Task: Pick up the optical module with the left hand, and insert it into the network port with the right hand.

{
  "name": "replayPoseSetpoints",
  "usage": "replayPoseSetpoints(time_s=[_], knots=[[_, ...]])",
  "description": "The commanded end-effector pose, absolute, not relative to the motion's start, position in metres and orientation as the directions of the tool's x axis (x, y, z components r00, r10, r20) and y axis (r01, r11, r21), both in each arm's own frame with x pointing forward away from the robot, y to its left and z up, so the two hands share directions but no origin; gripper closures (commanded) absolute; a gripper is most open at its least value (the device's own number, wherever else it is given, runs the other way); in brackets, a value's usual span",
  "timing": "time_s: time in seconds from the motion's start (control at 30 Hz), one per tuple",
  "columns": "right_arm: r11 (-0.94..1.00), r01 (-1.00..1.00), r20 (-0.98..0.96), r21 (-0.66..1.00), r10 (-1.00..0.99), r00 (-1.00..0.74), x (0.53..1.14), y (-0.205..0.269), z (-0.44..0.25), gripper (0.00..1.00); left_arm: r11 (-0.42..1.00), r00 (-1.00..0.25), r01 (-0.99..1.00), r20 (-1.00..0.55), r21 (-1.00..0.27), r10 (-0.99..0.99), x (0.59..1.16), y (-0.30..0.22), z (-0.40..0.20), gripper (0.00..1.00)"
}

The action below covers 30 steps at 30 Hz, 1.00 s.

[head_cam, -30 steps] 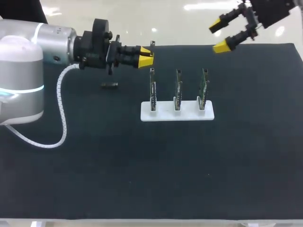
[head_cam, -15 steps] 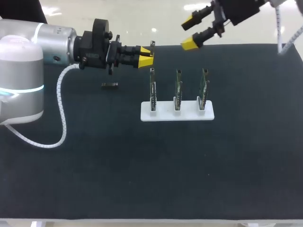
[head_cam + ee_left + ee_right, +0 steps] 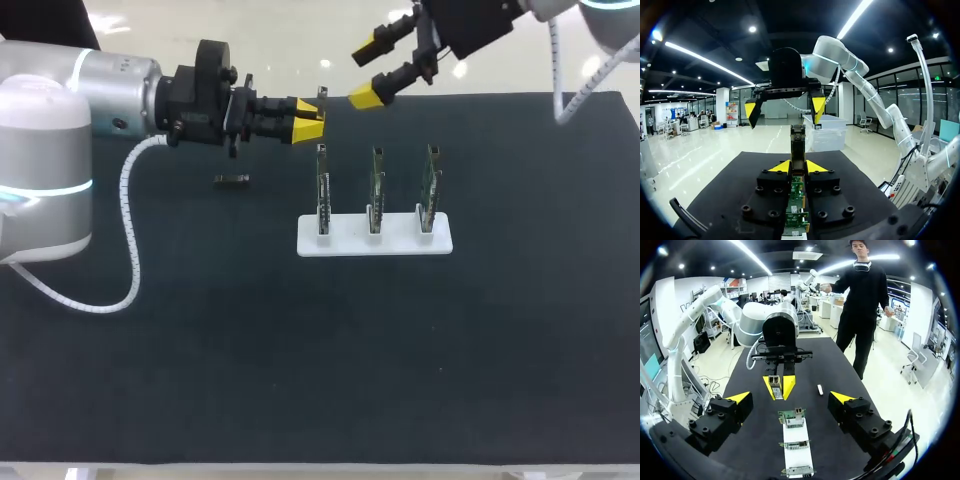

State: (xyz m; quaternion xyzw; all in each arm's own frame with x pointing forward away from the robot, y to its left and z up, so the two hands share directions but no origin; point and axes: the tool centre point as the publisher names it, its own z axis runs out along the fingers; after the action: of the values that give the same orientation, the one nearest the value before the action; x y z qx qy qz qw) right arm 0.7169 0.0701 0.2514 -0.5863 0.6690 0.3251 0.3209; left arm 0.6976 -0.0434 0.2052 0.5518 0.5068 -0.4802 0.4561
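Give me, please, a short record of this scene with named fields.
left gripper: shut on the optical module, over the table
right gripper: open, facing the module, apart from it
boards: three, upright in the white stand
small loose part: on the table, left of the stand
stage: module held, not yet inserted

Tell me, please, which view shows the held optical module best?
Left wrist view: the optical module sits close between the tips of the left gripper. Head view shows only its small end; right wrist view, its front face.
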Motion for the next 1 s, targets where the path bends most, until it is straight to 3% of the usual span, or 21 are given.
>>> replayPoseSetpoints(time_s=[0.03, 0.47, 0.93, 1.0], knots=[[0.107, -0.992, -0.808, 0.060, -0.578, -0.112, 0.719, 0.082, 0.251, 0.00, -0.070, 0.027, 0.997, -0.993, 0.019, 0.119, 0.698, -0.043, 0.205, 1.00], [0.147, -0.987, -0.831, 0.066, -0.540, -0.136, 0.707, 0.116, 0.249, 0.00, -0.070, 0.027, 0.997, -0.993, 0.019, 0.119, 0.698, -0.043, 0.205, 1.00], [0.149, -0.988, -0.832, 0.044, -0.541, -0.119, 0.693, 0.111, 0.239, 0.00, -0.070, 0.027, 0.997, -0.993, 0.019, 0.119, 0.698, -0.043, 0.205, 1.00], [0.148, -0.988, -0.833, 0.043, -0.541, -0.117, 0.692, 0.110, 0.238, 0.31, -0.070, 0.027, 0.997, -0.993, 0.019, 0.119, 0.698, -0.043, 0.205, 1.00]])
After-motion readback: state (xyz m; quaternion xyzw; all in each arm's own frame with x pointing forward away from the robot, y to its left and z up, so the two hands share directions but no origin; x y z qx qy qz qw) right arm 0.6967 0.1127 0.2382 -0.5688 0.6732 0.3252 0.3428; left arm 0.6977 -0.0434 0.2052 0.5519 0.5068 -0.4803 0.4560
